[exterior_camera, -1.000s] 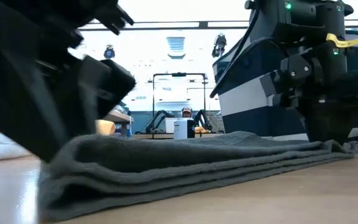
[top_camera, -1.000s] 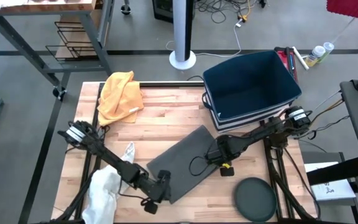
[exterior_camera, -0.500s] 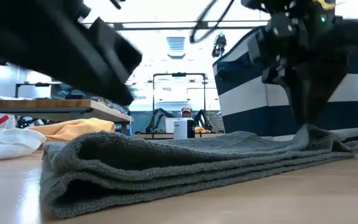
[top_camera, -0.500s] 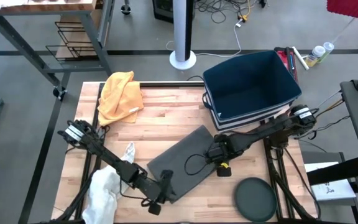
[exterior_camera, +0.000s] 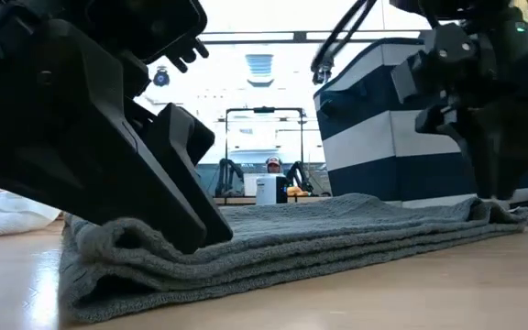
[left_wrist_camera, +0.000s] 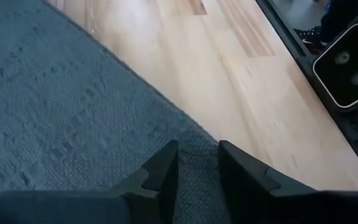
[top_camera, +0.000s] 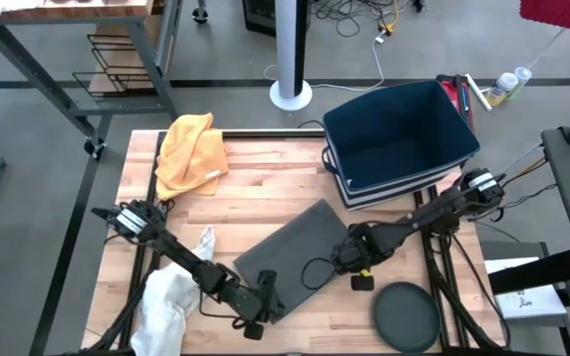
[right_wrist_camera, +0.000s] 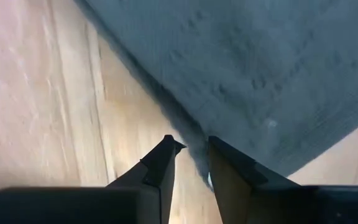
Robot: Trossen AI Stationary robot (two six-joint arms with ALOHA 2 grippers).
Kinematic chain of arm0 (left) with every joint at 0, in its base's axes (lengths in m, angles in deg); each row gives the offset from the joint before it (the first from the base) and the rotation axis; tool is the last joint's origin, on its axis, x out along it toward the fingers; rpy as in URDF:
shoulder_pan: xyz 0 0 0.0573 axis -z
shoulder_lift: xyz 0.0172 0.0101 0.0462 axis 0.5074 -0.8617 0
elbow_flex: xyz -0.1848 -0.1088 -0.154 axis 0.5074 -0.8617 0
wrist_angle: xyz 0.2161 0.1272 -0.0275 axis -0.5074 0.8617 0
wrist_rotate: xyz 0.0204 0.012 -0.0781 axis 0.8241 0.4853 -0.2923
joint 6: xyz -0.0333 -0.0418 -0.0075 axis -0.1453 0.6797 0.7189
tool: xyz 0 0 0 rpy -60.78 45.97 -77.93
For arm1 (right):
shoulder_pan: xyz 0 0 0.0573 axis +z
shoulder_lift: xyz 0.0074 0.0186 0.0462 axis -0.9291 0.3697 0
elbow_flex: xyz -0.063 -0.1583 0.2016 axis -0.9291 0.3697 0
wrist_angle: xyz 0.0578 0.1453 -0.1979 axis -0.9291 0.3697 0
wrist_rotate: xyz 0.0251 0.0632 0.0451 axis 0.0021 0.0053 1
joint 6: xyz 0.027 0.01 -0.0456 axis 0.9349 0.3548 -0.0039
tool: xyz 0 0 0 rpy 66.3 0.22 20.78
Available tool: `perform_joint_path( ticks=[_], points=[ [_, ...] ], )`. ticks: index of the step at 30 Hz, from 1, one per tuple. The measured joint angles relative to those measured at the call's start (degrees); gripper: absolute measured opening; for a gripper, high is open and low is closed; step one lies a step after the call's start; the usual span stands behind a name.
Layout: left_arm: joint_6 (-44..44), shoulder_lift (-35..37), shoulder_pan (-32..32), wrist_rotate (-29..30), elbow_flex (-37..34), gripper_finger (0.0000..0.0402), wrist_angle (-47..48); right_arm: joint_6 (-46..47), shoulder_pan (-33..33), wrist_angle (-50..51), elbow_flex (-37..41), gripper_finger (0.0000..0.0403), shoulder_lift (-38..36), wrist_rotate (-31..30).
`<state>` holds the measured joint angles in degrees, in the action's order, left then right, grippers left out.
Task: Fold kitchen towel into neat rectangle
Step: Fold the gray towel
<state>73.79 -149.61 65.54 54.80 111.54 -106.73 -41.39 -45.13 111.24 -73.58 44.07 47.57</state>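
The dark grey kitchen towel [top_camera: 290, 247] lies folded in several layers, slantwise on the wooden table [top_camera: 255, 198]. My left gripper [top_camera: 265, 295] slants down onto the towel's near-left corner, its fingers a little apart and open. My right gripper [top_camera: 347, 259] points straight down at the towel's right edge and is closing on it. In the low view the left gripper [exterior_camera: 186, 234] dents the towel's left end, while the right one [exterior_camera: 493, 188] stands on its right end. My left gripper rests its fingertips [left_wrist_camera: 166, 163] on the towel's top layer beside the near-left corner [left_wrist_camera: 197, 180], coming slanting down from the left; the cloth [exterior_camera: 168, 240] is dented under them and stays on the table. My right gripper has the towel's right edge [right_wrist_camera: 194, 140] between its two fingers, from above, pointing down. How many layers it has, I cannot tell. The towel lies flat on the table.
A navy striped bin [top_camera: 399, 143] stands at the far right, close behind the right arm. A yellow cloth [top_camera: 191, 148] lies at the far left, a white cloth [top_camera: 166, 302] at the near left, a dark round disc [top_camera: 406, 316] at the near right.
My left gripper lifted off the towel's left end, then tipped downward and came down on it again. My right gripper has shifted toward the table's near edge along the towel's right side; the peak of cloth under it half a second ago has sunk flat.
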Motion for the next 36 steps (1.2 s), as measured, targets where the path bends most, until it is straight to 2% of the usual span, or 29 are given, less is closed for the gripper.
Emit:
perform_joint_path(
  ticks=[4, 10, 15, 18, 23, 36],
  points=[
    [0.05, 0.29, 0.03, -0.02, -0.05, 0.0109, 0.27, 0.41, 1.01, -4.88, 2.48, 0.0076, -0.02, 1.43],
    [0.20, 0.42, 0.07, -0.18, -0.06, 0.0101, 0.43, 1.61, 0.85, -5.13, 3.19, 0.0056, 0.00, 0.02],
    [0.53, 0.42, 0.29, -0.70, -0.08, 0.0099, 0.45, 2.34, 1.91, -2.54, 0.80, 0.0027, -0.38, 5.16],
    [0.42, 0.42, 0.29, -0.70, -0.08, 0.0102, 0.45, 1.86, 2.43, -2.16, 0.05, 0.0006, -0.74, 1.34],
    [0.45, 0.42, 0.29, -0.70, -0.08, 0.0107, 0.43, 1.88, 2.31, -1.90, 0.12, 0.0002, -0.48, -5.16],
    [0.58, 0.44, 0.41, -0.66, -0.08, 0.0100, 0.28, 2.80, 2.33, -2.28, 2.20, 0.0000, 0.25, -7.58]
  ],
)
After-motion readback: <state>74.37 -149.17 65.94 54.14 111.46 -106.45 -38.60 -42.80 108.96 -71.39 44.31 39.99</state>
